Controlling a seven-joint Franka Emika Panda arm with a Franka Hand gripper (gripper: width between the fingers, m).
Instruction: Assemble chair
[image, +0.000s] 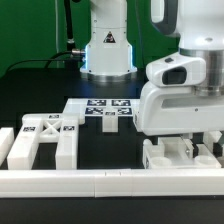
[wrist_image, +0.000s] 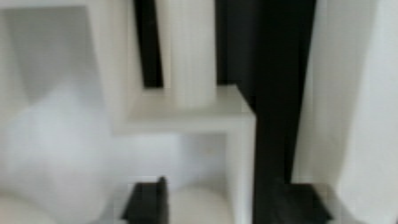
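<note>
The chair's nearest piece, a cluster of white blocky parts, sits on the black table at the exterior view's right, just behind the long white border rail. Your fingers are down in that cluster, opening around a white bar. In the wrist view a dark gap separates the bar from the right tip. That picture is blurred, so you cannot tell which part of the chair the bar belongs to. The arm's bulky white wrist hangs directly over the cluster and hides its top.

Toward the exterior view's left, well apart from the cluster, an X-braced frame with square tags rests on the table, close against the rail. Between the two groups and further back lies the marker board. Behind it stands the arm's base.
</note>
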